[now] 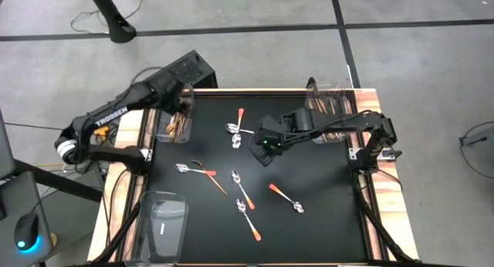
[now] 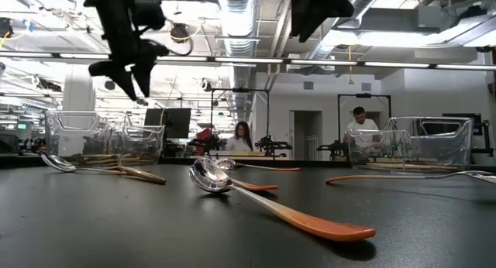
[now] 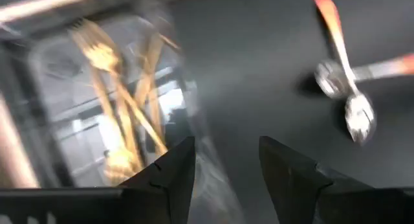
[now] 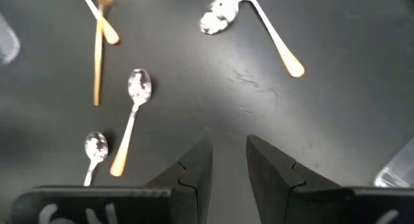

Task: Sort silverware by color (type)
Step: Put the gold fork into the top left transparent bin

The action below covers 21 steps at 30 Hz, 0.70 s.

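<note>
Several silver spoons with orange-red handles lie flat on the black mat: two crossed at the far middle (image 1: 237, 133), others nearer (image 1: 243, 191), (image 1: 286, 197), (image 1: 248, 218), (image 1: 185, 168). A gold fork (image 1: 210, 177) lies among them. Gold forks (image 3: 123, 101) lie in a clear bin (image 1: 179, 122) at the far left. My left gripper (image 3: 226, 166) is open and empty above that bin's inner edge. My right gripper (image 4: 229, 162) is open and empty above bare mat at the middle (image 1: 266, 149), with two spoons (image 4: 132, 114) and the fork (image 4: 98, 49) ahead of it.
A clear bin (image 1: 330, 113) with slim copper utensils stands at the far right under my right arm. Another clear bin (image 1: 162, 224) stands at the near left corner. A spoon (image 2: 263, 198) lies close to the low camera. People show in the room beyond the table.
</note>
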Motion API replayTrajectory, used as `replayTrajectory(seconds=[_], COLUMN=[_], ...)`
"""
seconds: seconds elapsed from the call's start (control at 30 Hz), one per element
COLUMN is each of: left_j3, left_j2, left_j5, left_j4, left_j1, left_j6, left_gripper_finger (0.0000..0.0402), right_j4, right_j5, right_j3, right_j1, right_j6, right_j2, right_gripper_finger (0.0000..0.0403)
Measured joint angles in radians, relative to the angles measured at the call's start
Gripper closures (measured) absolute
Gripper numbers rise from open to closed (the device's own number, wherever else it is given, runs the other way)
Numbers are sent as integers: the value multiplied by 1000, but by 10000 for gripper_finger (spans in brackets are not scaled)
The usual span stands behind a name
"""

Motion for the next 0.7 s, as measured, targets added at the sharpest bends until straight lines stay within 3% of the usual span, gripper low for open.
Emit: replayTrajectory(seconds=[0.13, 0.33, 0.53, 0.7], left_j3=[0, 0, 0, 0], left_j2=[5, 35, 99, 212], left_j5=[-59, -63, -23, 70], left_j4=[-10, 1, -23, -36], left_j1=[-242, -495, -538, -551], left_j6=[-10, 294, 326, 418], left_gripper_finger=[251, 275, 296, 306], right_j4=[-7, -16, -9, -1], right_j5=[3, -35, -79, -80], right_j3=[0, 0, 0, 0], right_j1=[-20, -50, -63, -58], right_j6=[-42, -164, -241, -266], right_j2=[1, 0, 0, 0], right_gripper_finger=[285, 285, 285, 285])
